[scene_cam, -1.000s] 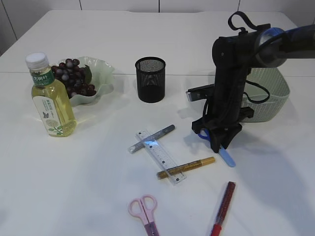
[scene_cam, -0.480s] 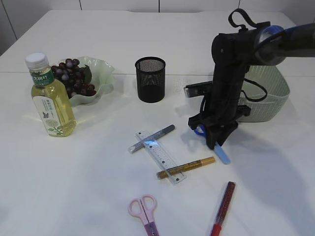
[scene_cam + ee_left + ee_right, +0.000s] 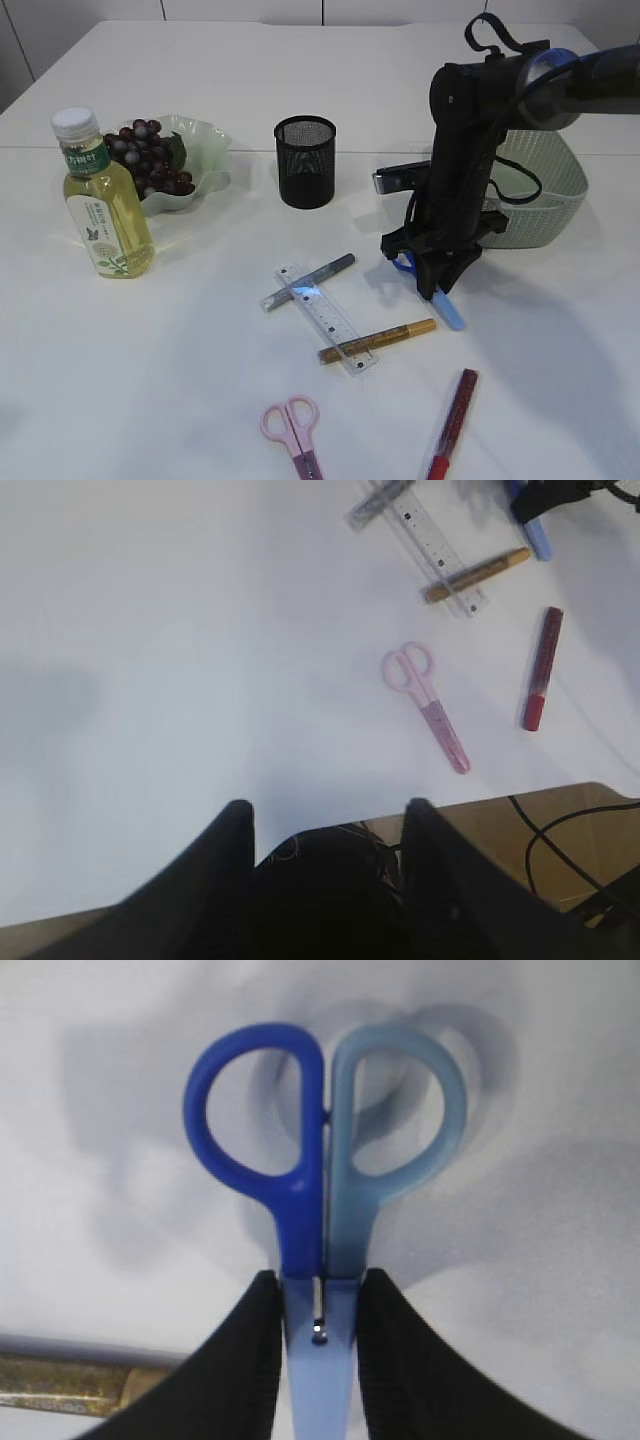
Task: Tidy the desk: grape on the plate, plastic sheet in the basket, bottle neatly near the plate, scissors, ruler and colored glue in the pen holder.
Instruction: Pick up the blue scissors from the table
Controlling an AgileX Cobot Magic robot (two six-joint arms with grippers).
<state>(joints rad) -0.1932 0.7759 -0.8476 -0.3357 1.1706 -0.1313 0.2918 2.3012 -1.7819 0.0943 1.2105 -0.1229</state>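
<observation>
Surface: white desk (image 3: 200, 380).
My right fingers (image 3: 262, 1360): clamped on blue scissors (image 3: 325, 1190), handles beyond my tips.
Nearby: gold glue stick (image 3: 378, 341), ruler (image 3: 327, 318) beside my tips.
My left fingers (image 3: 235, 860): apart, empty; pink scissors (image 3: 428, 703) ahead.

On the white bench (image 3: 150, 630) lie pink scissors (image 3: 425, 702), a red glue pen (image 3: 541, 666), a gold pen (image 3: 476, 574) and a ruler (image 3: 437, 548).
</observation>
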